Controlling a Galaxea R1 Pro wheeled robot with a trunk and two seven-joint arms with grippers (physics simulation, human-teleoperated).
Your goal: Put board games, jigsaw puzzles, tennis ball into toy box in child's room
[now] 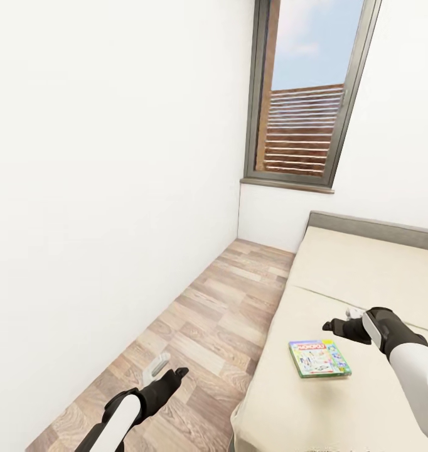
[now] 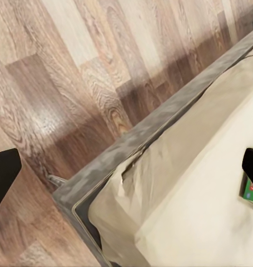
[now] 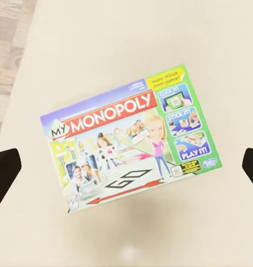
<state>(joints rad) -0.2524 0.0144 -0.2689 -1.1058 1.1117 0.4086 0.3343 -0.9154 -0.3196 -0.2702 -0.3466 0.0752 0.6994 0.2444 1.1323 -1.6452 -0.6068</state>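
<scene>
Our left jaws (image 1: 170,376) hang spread and empty over the wood-plank floor (image 1: 201,326) just beside the bed (image 1: 364,276), and our right jaws (image 1: 339,325) are spread wide too, holding nothing, poised above the board game (image 1: 319,358), which lies flat on the beige sheet near the bed's floor-side edge. We judge this box light and stiff, thin cardboard with a glossy lid that could slip between the jaws; lying flat on a soft sheet, it offers little to pinch from above, so we would take it across a short edge, or tip one side up first. The left wrist view gives us the dark grey bed frame (image 2: 154,125) and the rumpled sheet corner (image 2: 126,192), with only a sliver of the box. The right wrist view gives us the lid (image 3: 132,136) square-on, reading "My Monopoly", centred between the fingertips (image 3: 4,172).
</scene>
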